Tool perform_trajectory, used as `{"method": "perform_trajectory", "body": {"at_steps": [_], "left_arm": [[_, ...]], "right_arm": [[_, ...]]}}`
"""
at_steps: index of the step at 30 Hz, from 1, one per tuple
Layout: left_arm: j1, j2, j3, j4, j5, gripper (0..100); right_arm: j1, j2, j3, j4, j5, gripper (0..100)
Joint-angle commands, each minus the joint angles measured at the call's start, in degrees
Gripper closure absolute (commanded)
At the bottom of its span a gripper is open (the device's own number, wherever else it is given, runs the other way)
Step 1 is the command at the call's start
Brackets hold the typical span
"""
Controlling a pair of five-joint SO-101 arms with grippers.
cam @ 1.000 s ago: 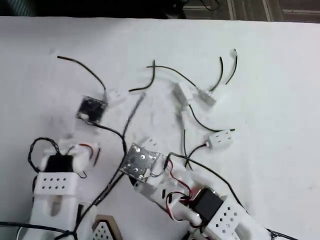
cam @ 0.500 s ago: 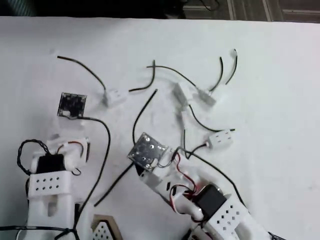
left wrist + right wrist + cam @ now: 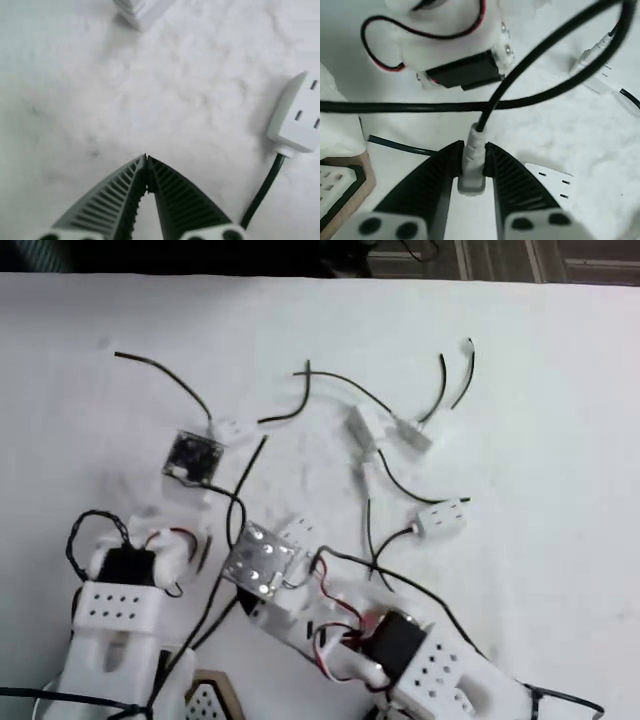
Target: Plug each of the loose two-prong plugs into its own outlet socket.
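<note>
White plug sits clamped inside the right hand.

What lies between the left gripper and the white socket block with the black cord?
Nothing: in the left wrist view the stretch from the left gripper to the socket block is bare white table.

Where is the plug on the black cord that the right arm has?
In the right wrist view the white plug sits clamped between the jaws of the right gripper, just beside a white outlet socket.
</note>
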Motion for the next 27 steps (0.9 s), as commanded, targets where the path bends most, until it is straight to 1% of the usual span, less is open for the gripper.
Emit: {"method": "perform_trajectory", "body": {"at_steps": [1, 3, 5, 10, 13, 21, 24, 27], "left_arm": [[2.5, -1.0, -0.5, 1.1, -1.3, 98], [2.7, -1.0, -0.4, 1.5, -3.4, 98], [2.8, -1.0, -0.5, 1.9, -4.0, 98], [5.1, -1.0, -0.4, 2.4, -4.4, 98], [5.5, -1.0, -0.5, 3.8, -4.4, 98], [5.6, -1.1, -0.5, 3.9, -4.4, 98], [5.5, -1.1, -0.5, 3.9, -4.4, 98], [4.3, -1.1, -0.7, 3.4, -4.1, 98]], "right_arm": [[0.0, 4.1, -2.2, -4.1, -0.4, 98.2], [0.0, 5.8, -2.3, -5.1, -0.4, 98.2], [0.0, 7.1, -2.4, -6.0, -0.4, 98.2], [0.0, 9.1, -2.4, -9.1, -0.4, 98.2], [0.0, 10.1, -2.4, -11.6, -0.3, 98.2], [0.0, 14.1, -2.4, -18.9, -0.3, 98.2], [0.0, 14.1, -2.4, -18.2, -0.3, 98.2], [1.7, 12.5, -2.5, -15.3, 0.0, 98.2]]}}
